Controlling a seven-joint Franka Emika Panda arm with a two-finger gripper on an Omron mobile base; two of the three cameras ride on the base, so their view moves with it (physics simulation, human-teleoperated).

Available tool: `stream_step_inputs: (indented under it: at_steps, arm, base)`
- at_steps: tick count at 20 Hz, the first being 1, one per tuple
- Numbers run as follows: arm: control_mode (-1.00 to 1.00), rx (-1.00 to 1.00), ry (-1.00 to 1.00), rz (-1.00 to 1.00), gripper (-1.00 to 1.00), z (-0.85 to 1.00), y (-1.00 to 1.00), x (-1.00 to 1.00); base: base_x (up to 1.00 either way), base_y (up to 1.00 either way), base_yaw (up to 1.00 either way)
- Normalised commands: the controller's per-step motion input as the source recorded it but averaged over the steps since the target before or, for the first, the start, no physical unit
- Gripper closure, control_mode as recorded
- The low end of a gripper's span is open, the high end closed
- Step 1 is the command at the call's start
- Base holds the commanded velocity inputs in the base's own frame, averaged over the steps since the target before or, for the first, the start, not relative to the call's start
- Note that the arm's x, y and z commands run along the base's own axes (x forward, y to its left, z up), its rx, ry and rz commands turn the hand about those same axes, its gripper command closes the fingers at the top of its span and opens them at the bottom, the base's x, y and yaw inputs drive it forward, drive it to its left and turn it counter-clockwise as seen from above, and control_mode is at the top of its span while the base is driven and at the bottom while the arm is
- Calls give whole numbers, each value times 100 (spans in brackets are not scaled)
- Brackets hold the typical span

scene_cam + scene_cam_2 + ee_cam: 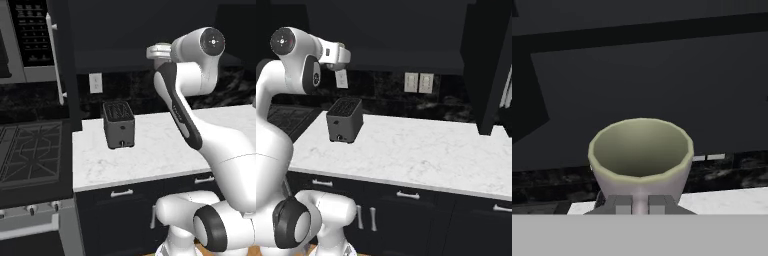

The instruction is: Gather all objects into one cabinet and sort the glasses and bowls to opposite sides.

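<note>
Hand view: a pale cream cup (641,155) sits right in front of the gripper (640,204), mouth toward the camera, its handle between the two finger tips. The fingers look closed in on its handle, pinching it. The cup is up in the air, above the white marble counter (165,145), facing the dark front of the upper cabinet (662,85).

From the base views, the arm (180,107) is raised high over the counter's back edge, wrist up near the cabinet underside. A black toaster (118,125) stands near the counter's left end by the back wall.

Handling guess: small, rigid, light, smooth-walled cup, likely slippery and chippable. A grip on the handle seems workable but could let it tip; pinching across the body or over the rim wall would likely be steadier. Set it down gently on the shelf.
</note>
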Motion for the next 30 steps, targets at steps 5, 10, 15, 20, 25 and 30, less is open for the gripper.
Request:
stream_step_inputs:
  at_steps: [5, 10, 15, 20, 25, 30]
  arm:
    - [100, 0, 0, 0, 100, 0, 0, 0]
    - [100, 0, 0, 0, 100, 0, 0, 0]
    - [100, 0, 0, 0, 100, 0, 0, 0]
    - [100, 0, 0, 0, 100, 0, 0, 0]
    - [100, 0, 0, 0, 100, 0, 0, 0]
    - [100, 0, 0, 0, 100, 0, 0, 0]
  base:
    - [-65, -1, 0]
    - [-68, -9, 0]
    - [-71, -27, 0]
    - [-72, -48, 0]
    - [-77, -56, 0]
    - [-79, -54, 0]
